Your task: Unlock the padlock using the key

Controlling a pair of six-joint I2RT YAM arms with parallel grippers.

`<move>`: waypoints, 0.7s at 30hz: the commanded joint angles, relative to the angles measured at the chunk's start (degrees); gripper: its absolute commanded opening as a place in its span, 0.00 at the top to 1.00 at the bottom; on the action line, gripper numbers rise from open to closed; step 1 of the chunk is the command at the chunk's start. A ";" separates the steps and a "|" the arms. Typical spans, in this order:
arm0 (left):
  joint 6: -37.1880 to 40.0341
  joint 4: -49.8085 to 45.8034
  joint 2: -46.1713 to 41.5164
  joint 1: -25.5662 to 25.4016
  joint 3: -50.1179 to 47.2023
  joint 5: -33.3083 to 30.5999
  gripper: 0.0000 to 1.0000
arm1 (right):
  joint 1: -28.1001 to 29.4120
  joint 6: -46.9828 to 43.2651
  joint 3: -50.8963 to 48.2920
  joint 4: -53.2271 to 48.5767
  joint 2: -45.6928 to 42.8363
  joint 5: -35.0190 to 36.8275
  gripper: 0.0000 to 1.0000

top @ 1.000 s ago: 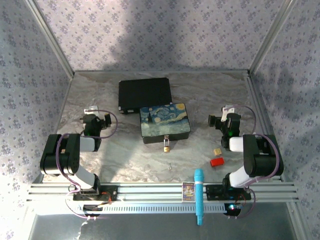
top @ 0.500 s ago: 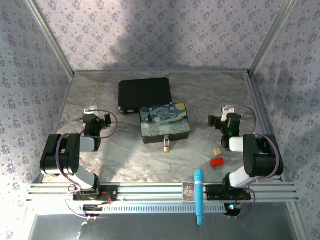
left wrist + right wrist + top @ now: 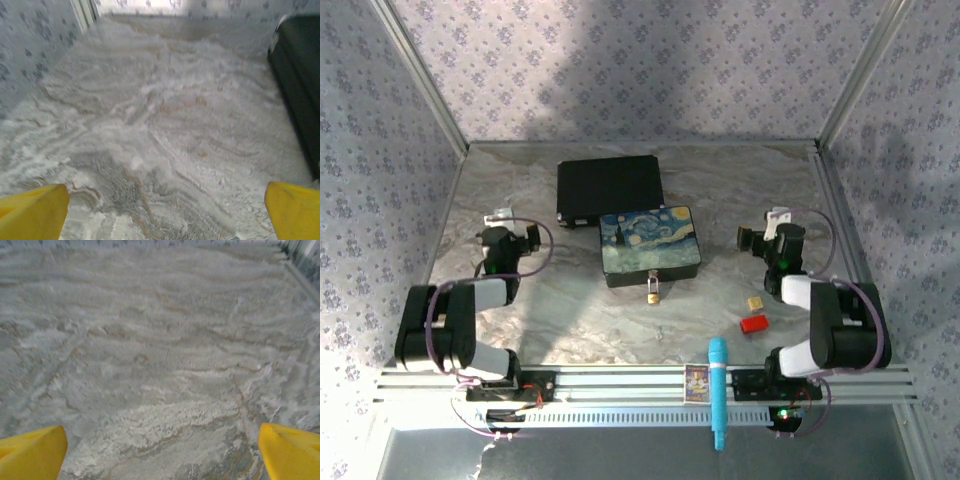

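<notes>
Two arms have begun to stir, and from the top view you can see both have shifted a little from where they sat half a second ago, their wrists edging upward. The left end effector [image 3: 504, 232] sits over bare desk [image 3: 570, 310], well apart from everything. The right end effector [image 3: 782, 236] is just beyond the small yellow block, which lies on the desk just beside the red block [image 3: 754, 324]. The padlock [image 3: 653, 291] hangs at the near face of the painted box [image 3: 650, 245], with a black case [image 3: 610, 188] behind it. Neither the key nor the padlock has shifted — so you are at the very start, with nothing picked up yet.

From the left wrist, the yellow fingers [image 3: 32, 210] sit at the far corners of the picture: spread wide, empty, over marbled desk with the case at the right edge.

From the right wrist, the fingers [image 3: 30, 452] are likewise spread wide and hold nothing. The small yellow block lies back toward this arm's base; your likely next move is inward, toward the painted box.
</notes>
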 commanded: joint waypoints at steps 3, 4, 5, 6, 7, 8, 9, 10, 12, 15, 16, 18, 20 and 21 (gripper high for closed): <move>-10.29 -18.80 -14.59 -0.33 5.19 -4.21 0.00 | -0.34 2.82 5.54 -15.53 -11.41 -0.85 0.01; -15.89 -25.23 -17.27 -0.30 6.89 -4.76 0.00 | -0.48 5.89 7.51 -20.98 -13.77 -1.96 0.01; -22.57 -31.15 -19.57 -0.29 8.90 -4.67 0.00 | -0.54 10.74 10.22 -27.77 -15.77 -1.79 0.01; -26.74 -35.34 -21.23 -0.33 10.10 -3.22 0.00 | -0.57 15.08 12.64 -33.94 -16.87 -1.16 0.01; -30.59 -38.88 -22.94 -0.31 11.00 -0.10 0.00 | -0.87 17.75 14.73 -39.05 -17.74 -3.22 0.01; -33.48 -40.54 -24.61 -0.28 11.08 4.34 0.00 | -1.05 18.23 16.03 -42.72 -18.36 -7.90 0.01; -35.20 -41.36 -25.98 -0.34 10.91 9.18 0.00 | -0.93 18.47 16.60 -44.61 -19.09 -11.75 0.02; -37.53 -43.25 -27.30 -0.76 10.94 13.60 0.00 | -0.53 19.54 16.84 -46.37 -20.22 -14.85 0.04; -39.24 -49.86 -28.99 -3.20 12.06 18.31 0.00 | 1.61 21.74 16.77 -49.99 -22.15 -19.51 0.05; -38.26 -60.65 -30.37 -10.80 14.22 18.28 0.00 | 9.07 23.74 18.40 -59.06 -23.87 -19.65 0.08; -38.52 -62.62 -30.81 -13.73 14.18 18.32 0.00 | 12.99 24.45 18.88 -61.81 -24.07 -18.16 0.09; -40.03 -64.05 -31.38 -18.62 13.18 19.39 0.00 | 20.60 26.77 18.85 -65.27 -24.37 -13.88 0.12; -42.34 -63.83 -32.39 -23.96 11.30 19.82 0.00 | 29.61 30.50 18.08 -66.52 -24.27 -8.78 0.16; -43.47 -63.67 -33.03 -26.31 10.48 19.30 0.00 | 33.76 32.46 17.67 -66.59 -23.87 -6.43 0.17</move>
